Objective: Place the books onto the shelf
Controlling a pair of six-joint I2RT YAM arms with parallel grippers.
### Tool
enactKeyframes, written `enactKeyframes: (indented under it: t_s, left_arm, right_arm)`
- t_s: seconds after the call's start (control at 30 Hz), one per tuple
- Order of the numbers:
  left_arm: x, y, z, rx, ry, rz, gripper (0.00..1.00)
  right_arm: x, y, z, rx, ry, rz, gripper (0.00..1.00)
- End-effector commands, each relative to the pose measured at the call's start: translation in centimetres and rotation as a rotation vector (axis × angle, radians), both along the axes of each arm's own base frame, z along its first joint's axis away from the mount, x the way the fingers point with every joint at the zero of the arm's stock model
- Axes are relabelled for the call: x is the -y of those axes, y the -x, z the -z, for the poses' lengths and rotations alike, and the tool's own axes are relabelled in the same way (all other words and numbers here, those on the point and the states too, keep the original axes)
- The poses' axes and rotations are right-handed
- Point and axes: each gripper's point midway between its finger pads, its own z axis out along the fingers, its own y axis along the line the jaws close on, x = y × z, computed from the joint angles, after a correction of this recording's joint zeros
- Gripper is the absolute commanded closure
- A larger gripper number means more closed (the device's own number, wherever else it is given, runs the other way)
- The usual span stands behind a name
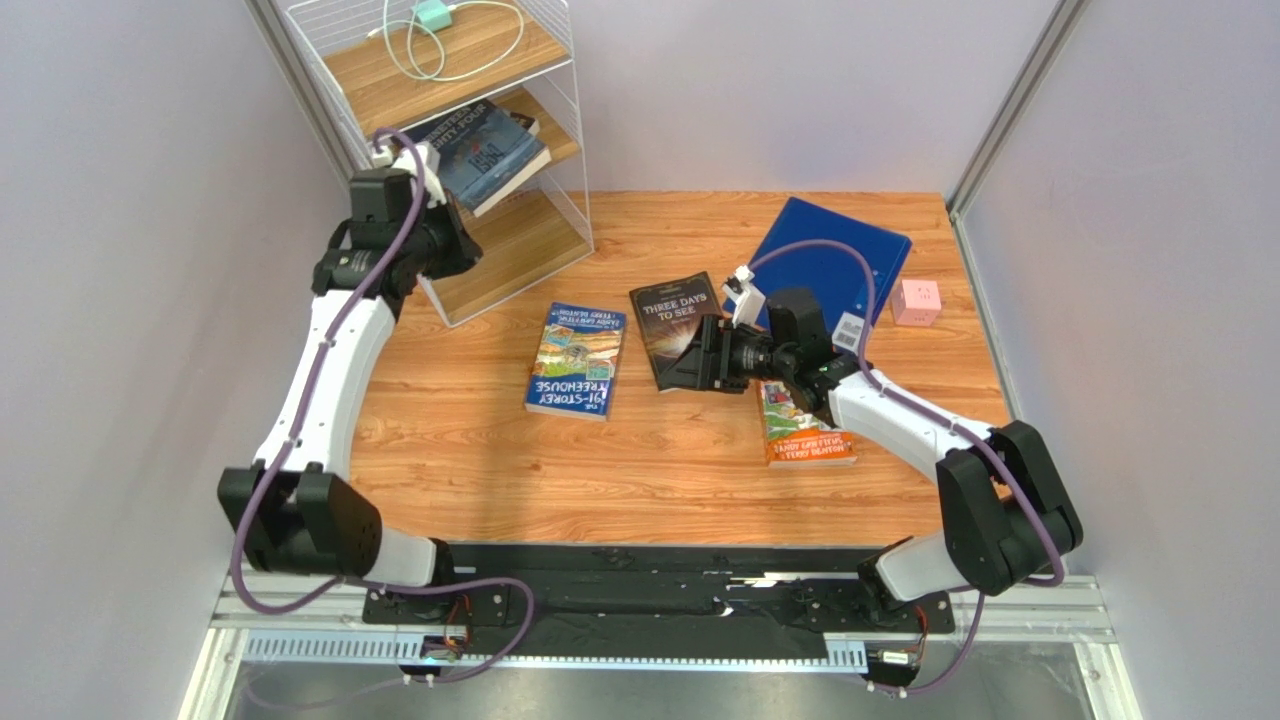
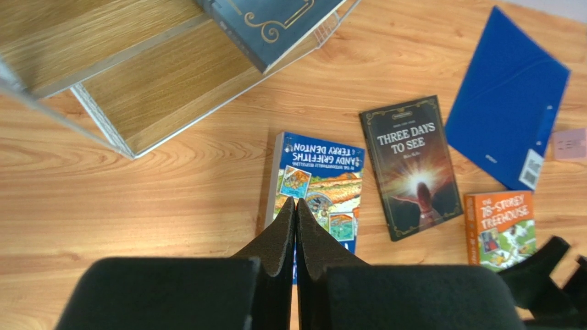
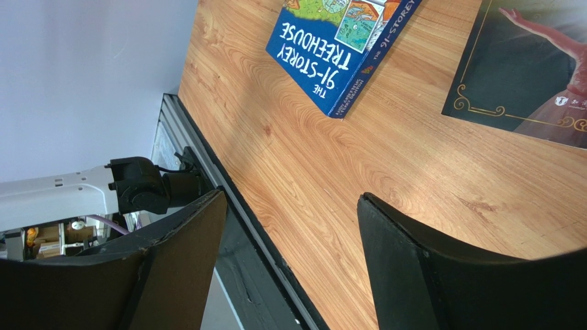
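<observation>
The white wire shelf (image 1: 511, 255) stands at the back left. A dark book (image 1: 484, 150) lies on its middle board, sticking out over the front edge. My left gripper (image 1: 455, 249) hovers beside the shelf, shut with nothing between its fingers. In the left wrist view its tips (image 2: 296, 201) meet above the blue Treehouse book (image 2: 324, 179). "Three Days to See" (image 1: 684, 330) lies flat mid-table. My right gripper (image 1: 709, 362) is open at that book's near right edge. The orange Treehouse book (image 1: 804, 428) lies partly under the right arm.
A large blue folder (image 1: 830, 255) and a small pink block (image 1: 915, 302) lie at the back right. A white cable with a teal plug (image 1: 436, 18) sits on the top shelf board. The black base rail (image 3: 241, 227) runs along the table's near edge.
</observation>
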Motion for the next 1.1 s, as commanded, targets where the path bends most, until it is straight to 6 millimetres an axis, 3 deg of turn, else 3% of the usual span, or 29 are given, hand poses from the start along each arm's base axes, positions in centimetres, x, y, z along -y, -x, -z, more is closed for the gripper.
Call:
enactKeyframes:
  t_s: [0.0,0.07,0.17,0.43,0.67,1.07]
  left_arm:
    - [-0.1,-2.2,0.1,-0.009,-0.118,-0.019,1.00]
    - [0.2,-2.9,-0.1,-0.008,-0.133,-0.020,1.00]
    - [0.8,-4.4,1.1,-0.039,-0.153,-0.023,1.00]
    - [-0.8,-6.9,1.7,-0.072,-0.195,-0.148,1.00]
    - [-0.9,-9.0,0.5,-0.037,-0.186,-0.192,1.00]
    - [-1.4,-10.2,-3.7,0.080,-0.193,-0.261,1.00]
  right_arm:
    - [-0.3,-0.1,-0.8,0.042,-0.013,-0.011,0.24]
    - [-0.2,-0.1,-0.9,0.047,-0.010,-0.009,0.24]
    - [-0.1,-0.3,-1.1,0.057,-0.005,-0.003,0.23]
    - [-0.1,-0.2,-1.3,0.062,0.001,-0.007,0.23]
    - [0.0,-0.2,-1.4,0.069,0.008,-0.008,0.23]
    - [0.0,-0.2,-1.0,0.062,0.013,-0.014,0.23]
